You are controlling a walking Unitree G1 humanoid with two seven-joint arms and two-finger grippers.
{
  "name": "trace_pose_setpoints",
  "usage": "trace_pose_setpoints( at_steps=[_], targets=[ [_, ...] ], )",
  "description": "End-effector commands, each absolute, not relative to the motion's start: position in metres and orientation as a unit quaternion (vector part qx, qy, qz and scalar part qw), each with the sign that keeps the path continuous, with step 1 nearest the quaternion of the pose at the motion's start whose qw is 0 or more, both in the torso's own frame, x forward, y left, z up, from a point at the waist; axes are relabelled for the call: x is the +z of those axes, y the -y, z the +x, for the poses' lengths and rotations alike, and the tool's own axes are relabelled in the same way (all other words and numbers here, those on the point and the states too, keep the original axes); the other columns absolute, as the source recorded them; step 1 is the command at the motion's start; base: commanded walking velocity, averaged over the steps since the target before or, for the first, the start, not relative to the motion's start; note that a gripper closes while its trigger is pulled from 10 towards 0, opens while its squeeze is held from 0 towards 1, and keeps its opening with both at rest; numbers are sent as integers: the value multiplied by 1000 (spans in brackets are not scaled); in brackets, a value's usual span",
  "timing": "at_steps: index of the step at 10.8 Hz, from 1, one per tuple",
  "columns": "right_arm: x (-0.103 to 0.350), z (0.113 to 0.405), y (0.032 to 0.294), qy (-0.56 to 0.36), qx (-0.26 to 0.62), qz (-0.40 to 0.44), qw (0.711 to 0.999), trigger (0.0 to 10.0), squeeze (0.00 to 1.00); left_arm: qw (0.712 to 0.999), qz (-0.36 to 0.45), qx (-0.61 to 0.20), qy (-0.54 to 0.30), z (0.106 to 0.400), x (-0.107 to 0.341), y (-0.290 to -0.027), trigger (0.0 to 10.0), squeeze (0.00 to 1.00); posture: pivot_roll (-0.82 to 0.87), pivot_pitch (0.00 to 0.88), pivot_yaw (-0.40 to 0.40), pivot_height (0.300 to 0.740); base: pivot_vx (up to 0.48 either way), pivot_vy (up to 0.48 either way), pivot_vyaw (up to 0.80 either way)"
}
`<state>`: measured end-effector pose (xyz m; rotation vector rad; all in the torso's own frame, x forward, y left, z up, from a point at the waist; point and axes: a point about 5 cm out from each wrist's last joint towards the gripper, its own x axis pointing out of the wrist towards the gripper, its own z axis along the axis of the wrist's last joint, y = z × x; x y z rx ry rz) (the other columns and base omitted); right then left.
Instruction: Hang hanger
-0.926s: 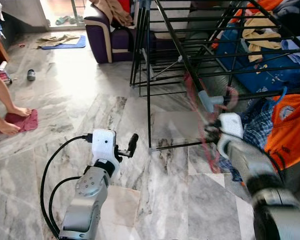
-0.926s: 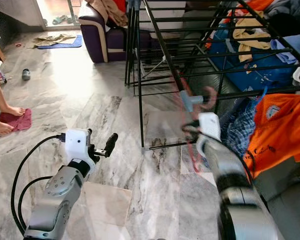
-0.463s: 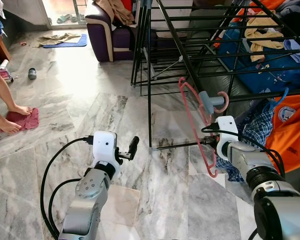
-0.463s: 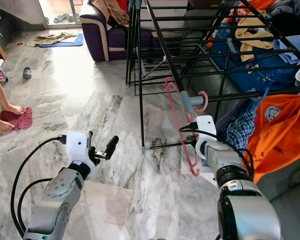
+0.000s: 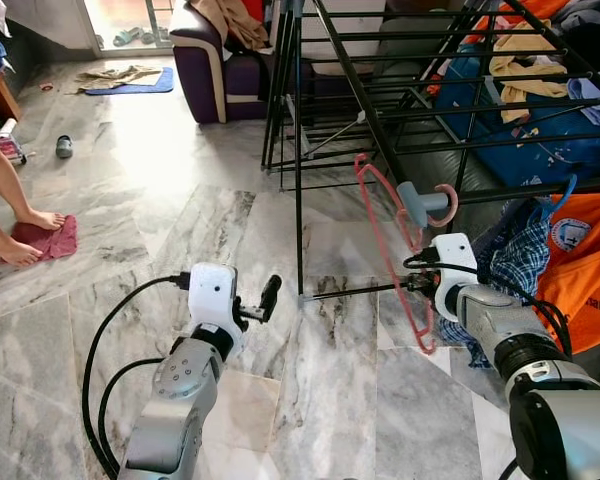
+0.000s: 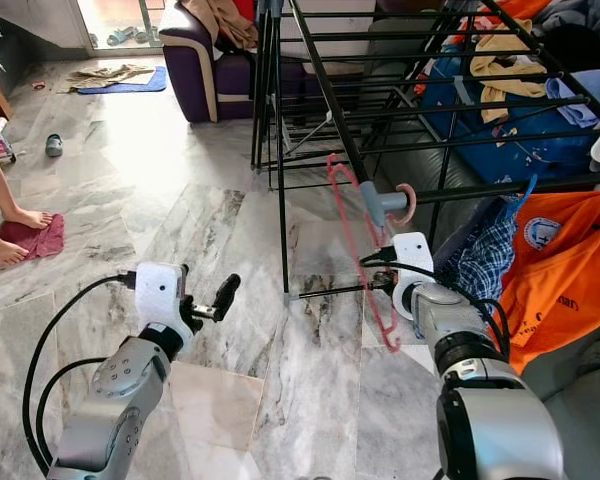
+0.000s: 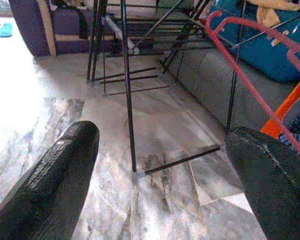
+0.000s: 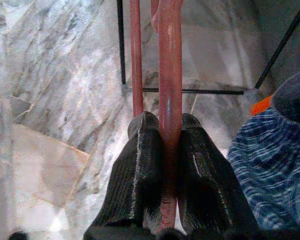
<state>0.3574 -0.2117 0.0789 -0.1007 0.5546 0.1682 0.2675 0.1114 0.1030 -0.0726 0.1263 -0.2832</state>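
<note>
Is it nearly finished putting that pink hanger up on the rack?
Partly. Picked up: the right gripper is clamped on the pink hanger. In hand: its hook is at the top rail of the black drying rack, beside a grey clip. Left: settling the hook on a bar and letting go. The left gripper is open, idle.

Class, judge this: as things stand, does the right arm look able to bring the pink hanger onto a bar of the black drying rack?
Probably yes. The right gripper is shut on the pink hanger, which already stands beside the drying rack, with nothing visible between them.
</note>
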Motion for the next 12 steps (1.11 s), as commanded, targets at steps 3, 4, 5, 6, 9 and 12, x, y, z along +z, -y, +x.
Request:
trace_pose_setpoints(
  at_steps=[3,4,5,6,9,12],
  targets=[
    [65,344,216,-260,72,-61,961,10000,1000,987,-28,-140,-72,266,100,-111,10000,0,36,101,-67,740,0,0,0],
    [62,342,215,-257,72,-64,962,10000,1000,986,-25,-147,-73,268,100,-107,10000,0,26,99,-57,740,0,0,0],
    [63,343,215,-251,72,-65,963,10000,1000,986,-24,-149,-73,268,100,-106,10000,0,24,97,-56,740,0,0,0],
    [67,344,217,-239,65,-63,967,10000,1000,986,-23,-149,-73,268,100,-105,10000,0,24,95,-60,740,0,0,0],
    [70,338,215,-199,62,-86,974,10000,1000,987,-21,-139,-74,265,98,-107,10000,0,24,94,-65,740,0,0,0],
    [72,326,213,-172,52,-110,977,10000,1000,987,-14,-140,-73,266,97,-107,10000,0,15,91,-59,740,0,0,0]
  ],
)
